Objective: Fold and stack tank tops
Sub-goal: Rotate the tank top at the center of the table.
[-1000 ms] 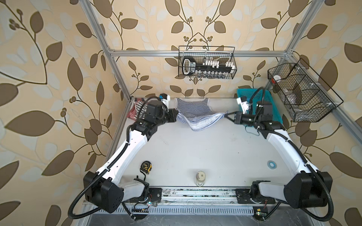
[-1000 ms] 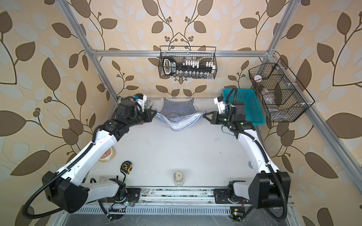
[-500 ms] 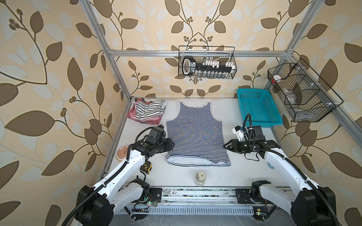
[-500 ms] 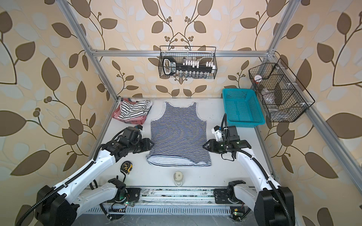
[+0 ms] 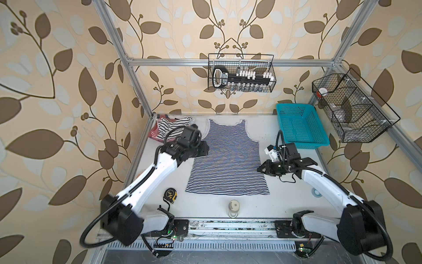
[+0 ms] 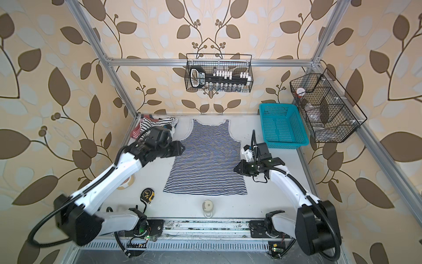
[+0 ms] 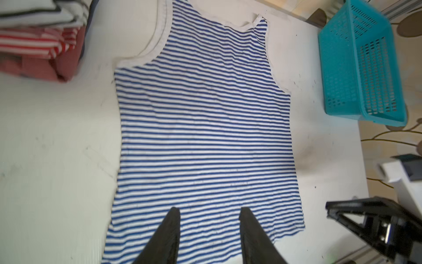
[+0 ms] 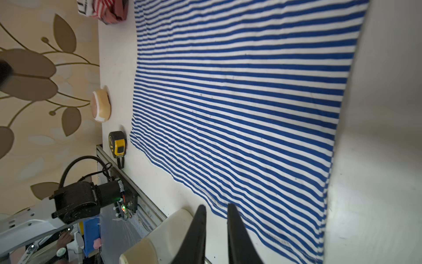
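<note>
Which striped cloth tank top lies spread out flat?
The fine navy-and-white striped tank top, mid-table; the black-striped top and red-striped top sit piled aside.

The striped top (image 5: 226, 160) lies flat across the middle of the table (image 5: 285, 201), low enough for a gripper to pass over it. Bare strips run down its left and right sides, crossed by the left arm (image 5: 155, 176) and the right arm (image 5: 324, 182). A pile of tops (image 5: 167, 128) fills the far left corner, and a blue basket (image 5: 299, 125) stands at the far right. Along the near edge sit a tape measure (image 5: 170, 194), a small bottle (image 5: 233, 206) and a tape ring (image 5: 316, 193).
</note>
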`<state>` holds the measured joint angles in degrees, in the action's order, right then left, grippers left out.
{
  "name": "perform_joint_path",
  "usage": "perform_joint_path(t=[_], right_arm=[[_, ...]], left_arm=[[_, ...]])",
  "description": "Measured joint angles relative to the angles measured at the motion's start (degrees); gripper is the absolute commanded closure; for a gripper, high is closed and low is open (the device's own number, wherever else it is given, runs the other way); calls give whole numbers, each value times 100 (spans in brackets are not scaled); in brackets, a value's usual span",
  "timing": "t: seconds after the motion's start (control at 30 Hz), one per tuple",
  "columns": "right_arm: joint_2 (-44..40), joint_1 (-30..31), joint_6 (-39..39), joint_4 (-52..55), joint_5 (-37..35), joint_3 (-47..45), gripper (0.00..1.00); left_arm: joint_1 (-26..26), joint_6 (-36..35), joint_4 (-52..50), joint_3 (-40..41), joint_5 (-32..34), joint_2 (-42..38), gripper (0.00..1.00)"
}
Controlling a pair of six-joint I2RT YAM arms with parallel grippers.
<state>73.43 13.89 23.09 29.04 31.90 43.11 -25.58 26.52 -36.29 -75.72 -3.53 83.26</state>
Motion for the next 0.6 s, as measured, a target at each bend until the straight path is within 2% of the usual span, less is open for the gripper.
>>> perform_joint_path(t=[0.13, 0.2, 0.3, 0.43, 0.6], right_arm=[[708, 341, 155, -308, -33, -15, 86], [1001, 448, 203, -428, -81, -22, 86], [1305, 546, 262, -535, -142, -37, 86], [1648, 610, 280, -584, -256, -37, 87], [1978, 625, 234, -407, -413, 136, 90]], left_arm=[[0, -476, -299, -2011, 33, 2258, 73], [0, -695, -520, -2962, 76, 3370, 73], [7, -949, -960, -4083, 85, 4603, 73], [59, -1150, -1303, -4828, 48, 5445, 73], [319, -1163, -1368, -4881, -181, 5611, 74]])
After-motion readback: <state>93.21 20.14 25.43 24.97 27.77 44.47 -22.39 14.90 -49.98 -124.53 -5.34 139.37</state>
